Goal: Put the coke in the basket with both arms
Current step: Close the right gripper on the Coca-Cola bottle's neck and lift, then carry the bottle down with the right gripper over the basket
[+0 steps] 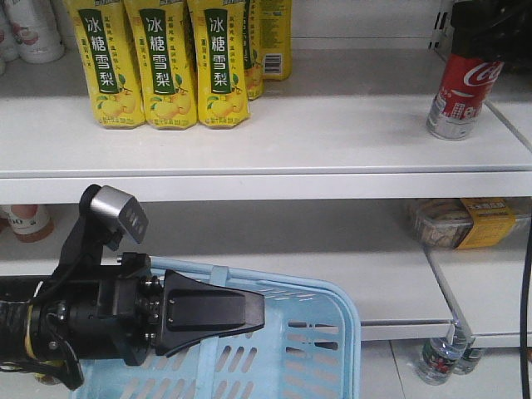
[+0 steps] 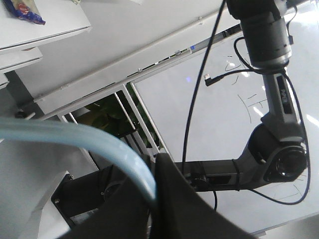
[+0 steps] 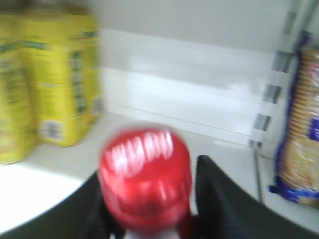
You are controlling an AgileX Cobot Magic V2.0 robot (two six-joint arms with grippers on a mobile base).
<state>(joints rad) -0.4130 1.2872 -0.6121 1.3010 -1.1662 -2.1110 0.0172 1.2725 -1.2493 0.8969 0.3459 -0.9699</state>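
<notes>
**A:** What's closest?
**B:** The left end effector, clamped on the pale blue handle band of the basket. The basket spreads out below and ahead of it.
**A:** And the coke?
**B:** Farther off, on the upper shelf. It is tilted, with its upper part pinched by the right end effector. I cannot tell if its base touches the shelf.
**A:** Beyond that?
**B:** Yellow drink bottles stand to that end effector's left, and a biscuit pack is to its right.
</notes>
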